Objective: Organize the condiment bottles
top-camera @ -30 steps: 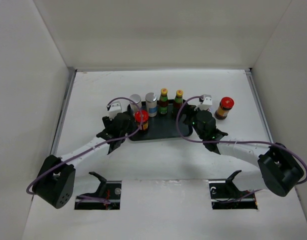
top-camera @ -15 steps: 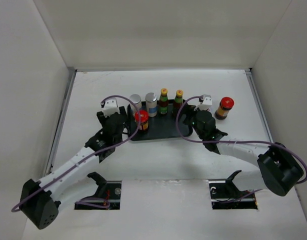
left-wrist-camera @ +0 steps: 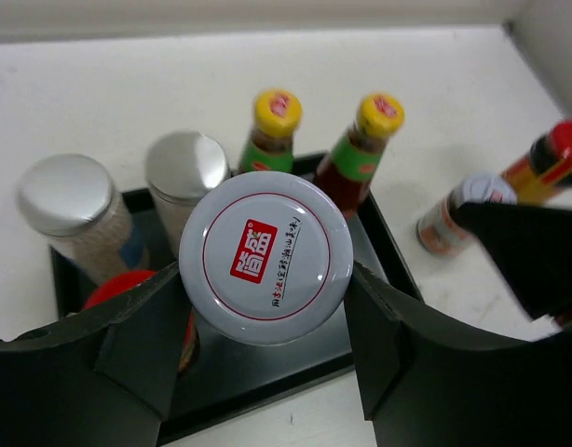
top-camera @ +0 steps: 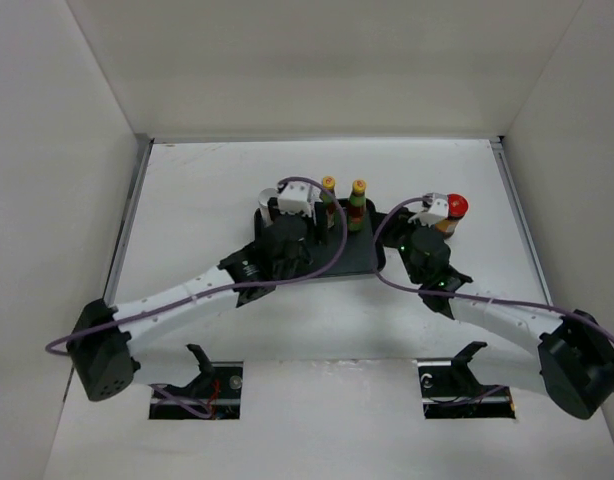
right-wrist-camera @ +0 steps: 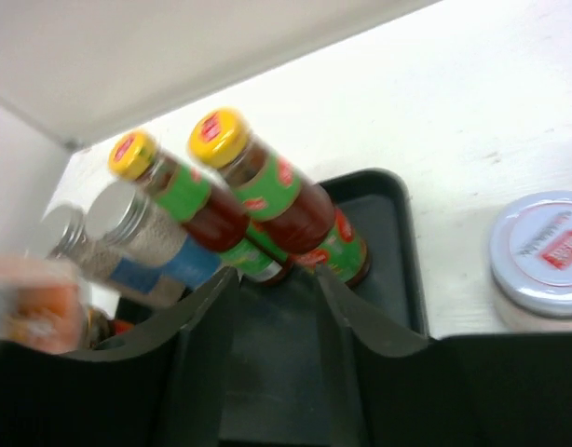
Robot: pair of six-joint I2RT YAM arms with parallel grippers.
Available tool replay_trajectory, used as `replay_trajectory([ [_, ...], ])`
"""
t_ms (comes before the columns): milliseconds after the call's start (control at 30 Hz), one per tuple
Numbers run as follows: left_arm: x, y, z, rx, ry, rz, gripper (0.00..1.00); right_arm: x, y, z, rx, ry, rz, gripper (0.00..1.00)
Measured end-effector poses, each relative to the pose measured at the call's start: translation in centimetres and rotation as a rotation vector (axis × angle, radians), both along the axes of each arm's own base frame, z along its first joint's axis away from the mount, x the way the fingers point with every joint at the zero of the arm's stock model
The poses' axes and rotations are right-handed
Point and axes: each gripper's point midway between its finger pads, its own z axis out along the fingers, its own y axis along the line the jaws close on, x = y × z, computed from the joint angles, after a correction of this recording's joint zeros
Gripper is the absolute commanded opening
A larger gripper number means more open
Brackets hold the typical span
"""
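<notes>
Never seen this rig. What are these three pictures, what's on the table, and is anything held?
Two robot arms are bolted at the near edge of a table. One picture comes from a fixed camera overhead, and two come from cameras on the wrists. A black tray holds two yellow-capped sauce bottles, two silver-lidded shakers and a red-capped jar. The left fingers grip a white-lidded jar over it. The right fingers are apart, holding nothing.

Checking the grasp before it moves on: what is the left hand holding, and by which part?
The white-lidded jar, pinched by its opposite sides just under the lid by the left hand.
</notes>
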Motion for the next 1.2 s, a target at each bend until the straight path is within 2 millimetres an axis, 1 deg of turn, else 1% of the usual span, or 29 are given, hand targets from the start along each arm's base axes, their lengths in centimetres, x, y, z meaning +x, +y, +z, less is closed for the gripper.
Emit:
replay_trajectory([
  [100, 0.0, -2.5, -3.8, 0.068, 0.062, -0.061, 0.37, 0.0, -2.2, 0.7, 0.033, -0.023, -0.072, 0.37],
  [200, 0.2, -3.9, -7.0, 0.122, 0.110, -0.089, 0.37, 0.1, -4.0, 0.9, 0.065, -0.031, -0.132, 0.39],
  [267, 0.5, -4.4, -8.6, 0.147, 0.130, -0.090, 0.37, 0.3, -4.7, 0.7, 0.076, -0.026, -0.153, 0.42],
  [367, 1.0, -4.8, -10.4, 0.173, 0.147, -0.084, 0.37, 0.5, -4.7, 0.3, 0.085, -0.015, -0.158, 0.46],
  [467, 1.5, -4.9, -11.8, 0.187, 0.156, -0.072, 0.37, 0.6, -4.5, -0.4, 0.080, 0.003, -0.149, 0.53],
  [533, 1.9, -4.7, -12.6, 0.193, 0.160, -0.059, 0.37, 0.6, -4.3, -0.5, 0.080, 0.006, -0.143, 0.56],
  [667, 2.3, -4.0, -14.4, 0.213, 0.172, -0.034, 0.39, 0.5, -4.2, -0.4, 0.084, 0.006, -0.135, 0.62],
  [800, 2.2, -2.9, -16.3, 0.250, 0.197, -0.016, 0.39, 0.5, -4.1, -0.4, 0.084, 0.007, -0.131, 0.66],
  [867, 2.2, -2.6, -16.6, 0.255, 0.199, -0.006, 0.40, 0.5, -4.1, -0.5, 0.083, 0.008, -0.129, 0.68],
  [967, 2.3, -2.5, -16.6, 0.249, 0.194, -0.001, 0.43, 0.6, -4.0, -0.7, 0.080, 0.012, -0.128, 0.75],
  [1033, 2.4, -2.4, -16.6, 0.245, 0.190, 0.003, 0.48, 0.6, -4.0, -0.9, 0.077, 0.017, -0.128, 0.80],
  [1067, 2.4, -2.4, -16.6, 0.243, 0.188, 0.005, 0.53, 0.6, -4.0, -1.0, 0.075, 0.019, -0.128, 0.83],
  [1167, 2.5, -2.1, -16.7, 0.240, 0.180, 0.018, 0.77, 0.6, -4.0, -1.1, 0.069, 0.023, -0.127, 0.88],
  [1200, 2.6, -2.0, -16.6, 0.241, 0.175, 0.024, 0.83, 0.6, -4.0, -1.2, 0.068, 0.023, -0.128, 0.89],
])
